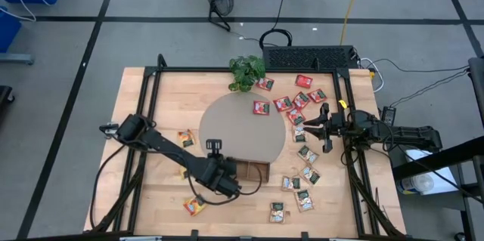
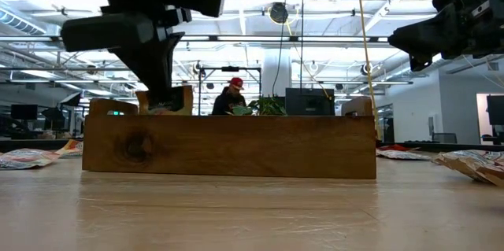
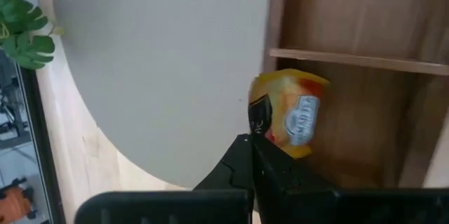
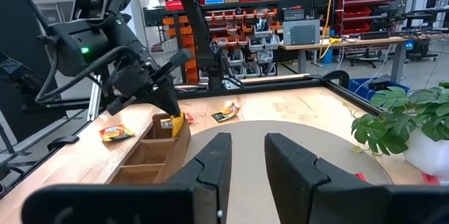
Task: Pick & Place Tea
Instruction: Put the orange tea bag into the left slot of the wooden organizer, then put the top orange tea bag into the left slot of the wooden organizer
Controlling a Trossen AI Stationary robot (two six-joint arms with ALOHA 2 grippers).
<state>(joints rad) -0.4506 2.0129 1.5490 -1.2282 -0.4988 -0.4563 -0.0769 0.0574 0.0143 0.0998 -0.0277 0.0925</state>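
Note:
My left gripper [image 3: 251,140] is shut on an orange-yellow tea packet [image 3: 291,115] over the left end of the wooden tray [image 1: 257,170]. In the low view it [image 2: 157,78] reaches down behind the tray's near wall [image 2: 228,145]. The right wrist view shows that packet [image 4: 175,121] at the tray's end compartment [image 4: 151,150]. My right gripper [image 1: 308,129] is open and holds nothing. It hovers at the round grey mat's right edge, above red and pale tea packets [image 1: 299,103] lying flat on the table. My left gripper pinches the orange-yellow packet by one edge [image 3: 261,115] between its two fingers, coming from above and pointing down. The packet hangs below the fingertips, above a tray compartment. I cannot tell whether its lower end touches the tray's floor.
A round grey mat [image 1: 242,131] lies mid-table and a potted plant [image 1: 247,71] stands at its far edge. More packets lie near the right front [image 1: 302,188] and three on the left [image 1: 186,138], [image 1: 195,205]. A black frame [image 1: 144,120] borders the table. A person [image 2: 232,97] sits beyond it.

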